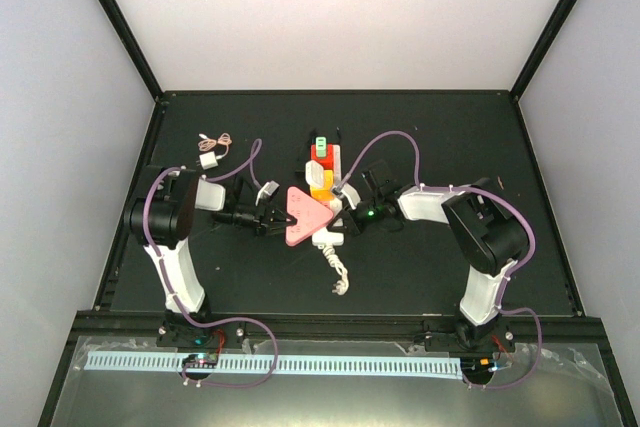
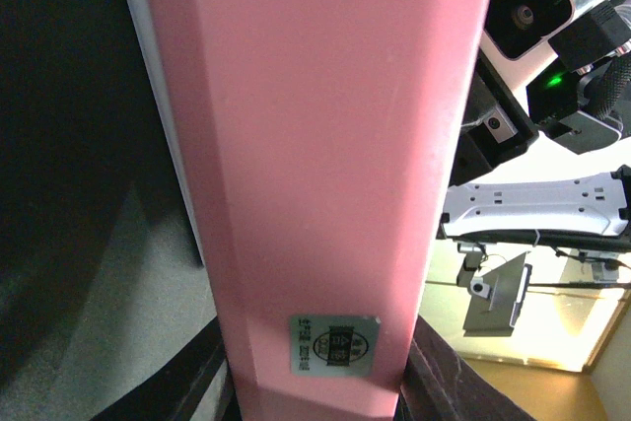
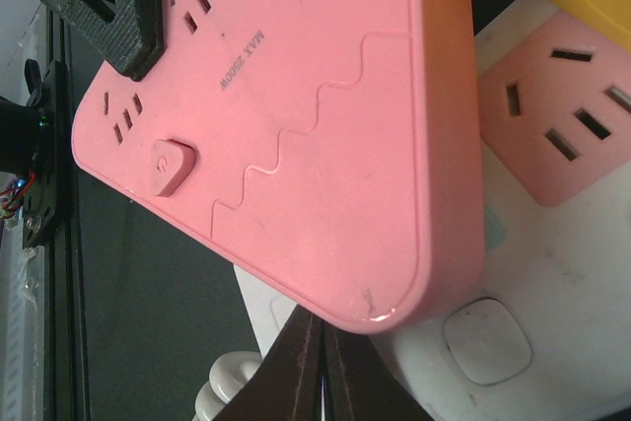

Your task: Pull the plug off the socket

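The plug [image 1: 305, 215] is a flat pink triangular block with its own outlets and a button, lying over the near part of the socket [image 1: 334, 238], a long white strip. My left gripper [image 1: 278, 219] comes from the left and is shut on the plug's left edge. In the left wrist view the plug [image 2: 315, 145] fills the frame between the fingers [image 2: 444, 382]. My right gripper [image 3: 320, 362] is shut, its tips on the white socket [image 3: 552, 283] just under the plug's [image 3: 296, 125] rounded corner. Whether the plug's pins sit in the socket is hidden.
Farther along the strip stand a yellow plug [image 1: 320, 183], a red one [image 1: 322, 162] and a green-and-white one [image 1: 321, 146]. The strip's bundled white cord [image 1: 338, 272] lies toward the near edge. A small white charger with a thin cable [image 1: 210, 155] lies at the back left.
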